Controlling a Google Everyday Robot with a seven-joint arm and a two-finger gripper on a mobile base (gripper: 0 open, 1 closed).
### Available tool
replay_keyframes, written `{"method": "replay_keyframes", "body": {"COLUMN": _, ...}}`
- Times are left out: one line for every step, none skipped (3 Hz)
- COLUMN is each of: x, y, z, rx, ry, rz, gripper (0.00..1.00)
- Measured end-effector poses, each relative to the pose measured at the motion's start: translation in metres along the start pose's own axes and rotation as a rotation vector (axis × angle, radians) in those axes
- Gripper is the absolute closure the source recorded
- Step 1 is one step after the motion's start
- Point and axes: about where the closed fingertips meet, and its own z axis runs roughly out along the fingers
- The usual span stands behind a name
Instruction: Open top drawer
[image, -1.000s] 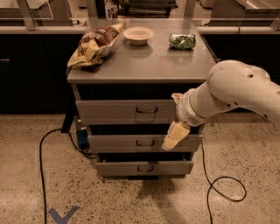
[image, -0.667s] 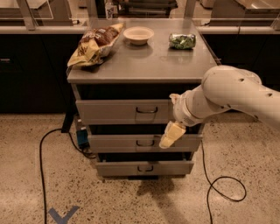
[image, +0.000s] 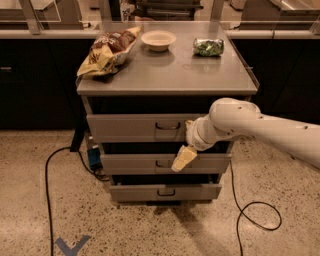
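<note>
One view only: the camera stands before the front edge of the tabletop, raised and tilted down, facing it squarely, far enough back to hold all four corners and the floor below. The gripper hangs under that front edge, right of centre.

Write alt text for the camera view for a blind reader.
A white robot arm reaches from the right across a grey three-drawer cabinet, its gripper hanging just below and right of the handle of the top drawer, in front of the middle drawer. On top sit a chip bag, a white bowl and a green can.
</note>
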Motion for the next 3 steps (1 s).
{"method": "replay_keyframes", "body": {"x": -0.003, "y": -0.001, "z": 0.000, "rx": 0.003, "ry": -0.004, "rz": -0.006, "gripper": 0.00}}
{"method": "replay_keyframes", "body": {"x": -0.017, "y": -0.012, "z": -0.006, "rx": 0.043, "ry": -0.030, "rz": -0.030, "gripper": 0.00}}
{"method": "replay_keyframes", "body": {"x": -0.035, "y": -0.030, "z": -0.008, "rx": 0.089, "ry": -0.060, "rz": -0.066, "gripper": 0.00}}
